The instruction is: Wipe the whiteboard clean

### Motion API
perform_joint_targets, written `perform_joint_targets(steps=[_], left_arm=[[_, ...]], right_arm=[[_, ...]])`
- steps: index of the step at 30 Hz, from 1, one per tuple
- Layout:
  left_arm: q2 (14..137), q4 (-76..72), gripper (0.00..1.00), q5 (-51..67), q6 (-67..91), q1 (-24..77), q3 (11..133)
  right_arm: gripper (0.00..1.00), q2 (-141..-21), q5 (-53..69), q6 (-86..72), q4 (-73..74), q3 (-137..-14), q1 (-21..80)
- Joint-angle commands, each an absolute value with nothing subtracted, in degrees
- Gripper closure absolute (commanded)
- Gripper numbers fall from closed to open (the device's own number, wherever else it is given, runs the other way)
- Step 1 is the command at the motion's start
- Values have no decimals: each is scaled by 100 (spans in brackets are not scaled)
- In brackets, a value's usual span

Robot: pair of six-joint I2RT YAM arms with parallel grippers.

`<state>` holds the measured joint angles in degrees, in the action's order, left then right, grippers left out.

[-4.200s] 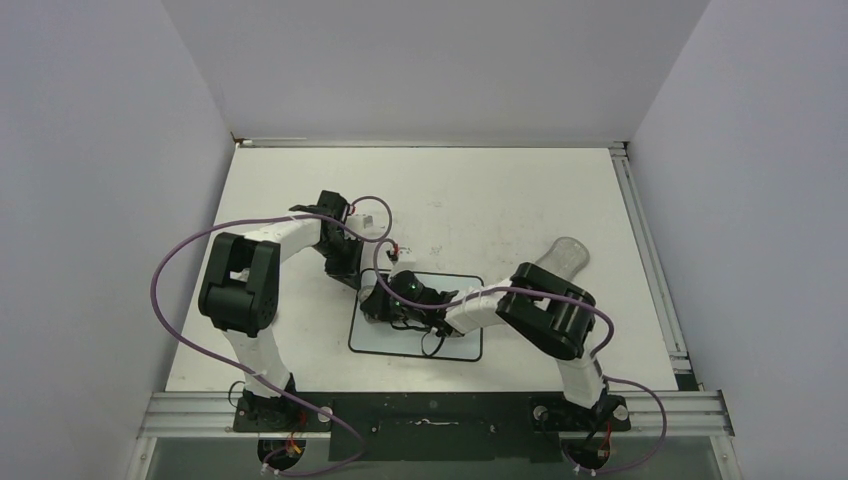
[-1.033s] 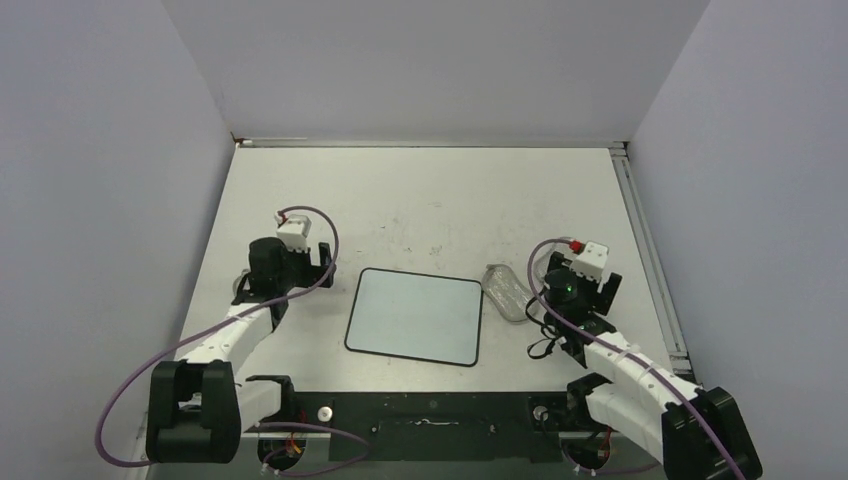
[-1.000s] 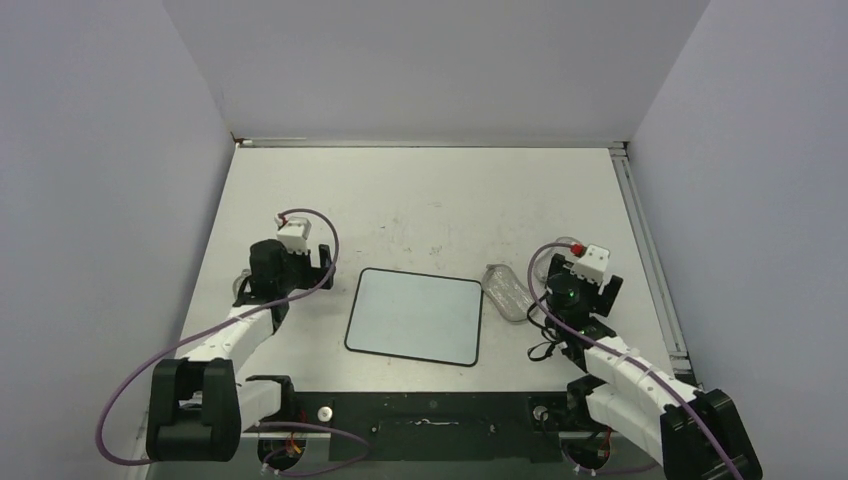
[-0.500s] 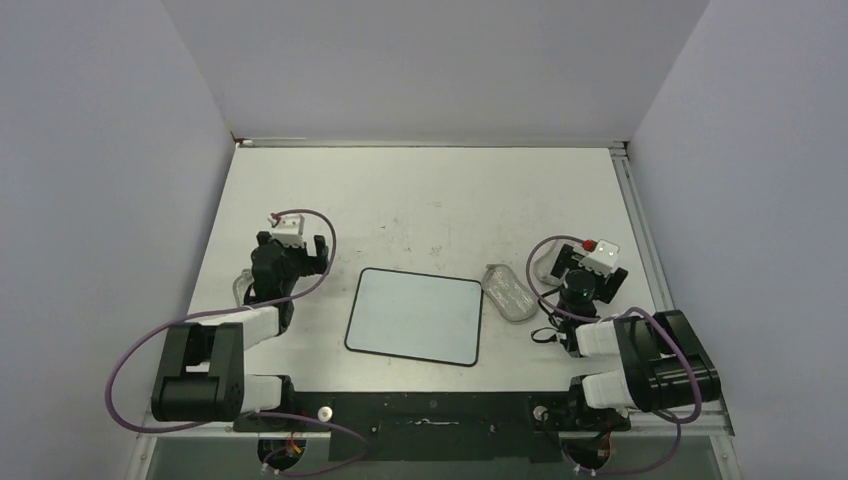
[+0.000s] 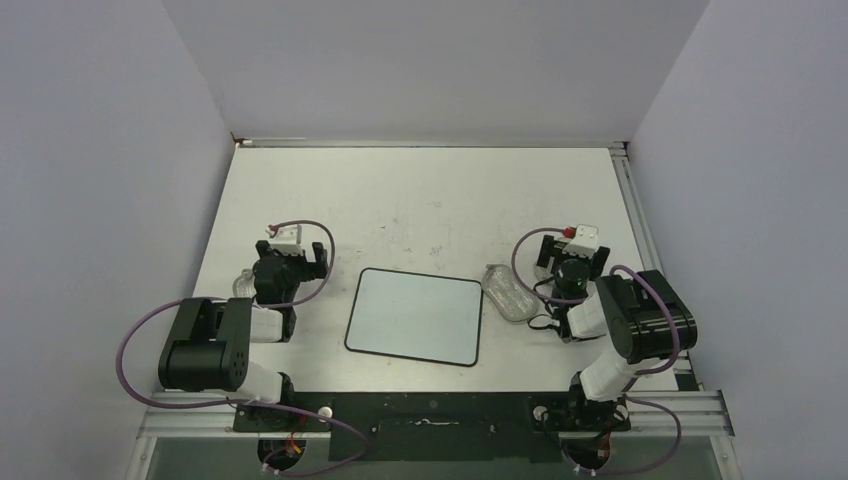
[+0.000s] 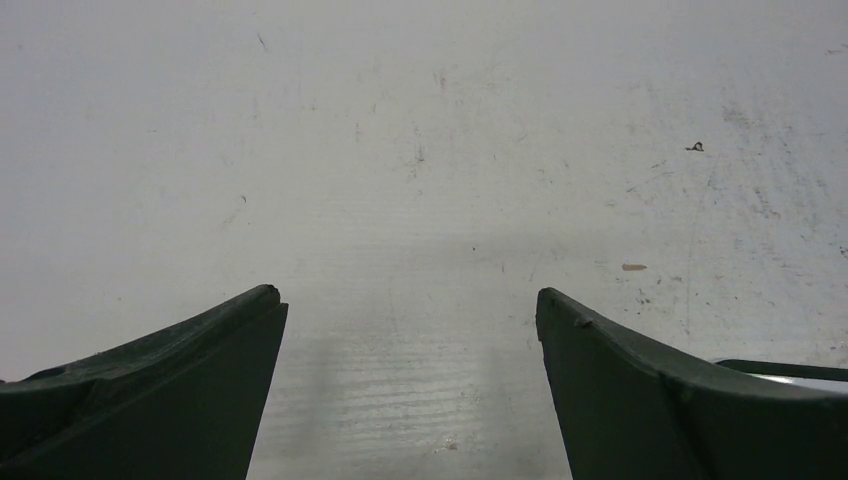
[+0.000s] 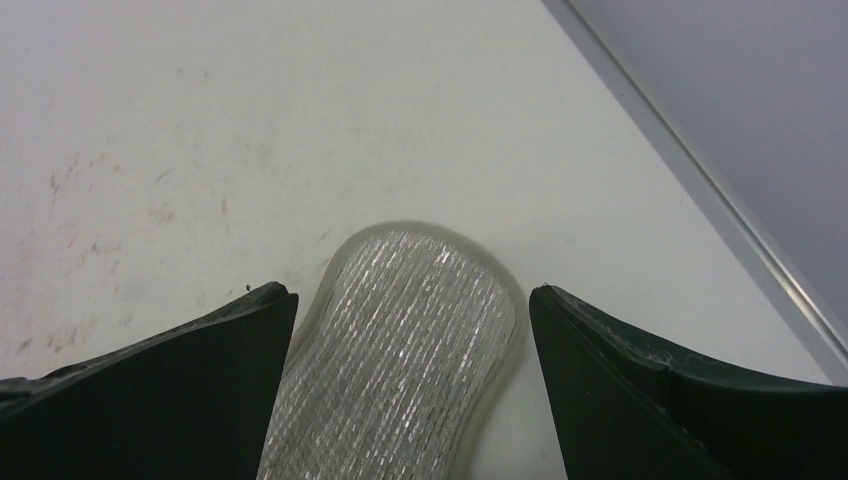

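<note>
The whiteboard, white with a thin black rim, lies flat at the table's middle with no marks showing on it. My left gripper sits to its left, open over bare table. My right gripper sits to its right, also open. The clear grey peanut-shaped lump lies on the table just off the board's right edge. In the right wrist view a second lump shows between the two spread fingers, with a gap on each side. Neither gripper holds anything.
Both arms are folded back near their bases at the table's near edge. A metal rail runs along the table's right side, with grey walls all round. A thin dark edge peeks out behind the right finger in the left wrist view.
Both arms have pulled off the board and folded back toward their bases over the last second. The jaws have opened. The whiteboard has not moved.
</note>
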<state>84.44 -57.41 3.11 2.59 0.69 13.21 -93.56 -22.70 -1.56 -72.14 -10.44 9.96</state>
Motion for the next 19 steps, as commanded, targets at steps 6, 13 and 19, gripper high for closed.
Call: perform_joint_targets(steps=[6, 13, 19], left_arm=[[8418, -6408, 4, 349, 350, 34, 1419], [8439, -6328, 4, 275, 343, 31, 1466], [8424, -6334, 4, 238, 341, 35, 1449]], right_arm=[[10, -9217, -1654, -438, -6985, -1401, 527], [10, -9238, -1647, -430, -7018, -1402, 527], [10, -9242, -1651, -431, -7016, -1401, 527]])
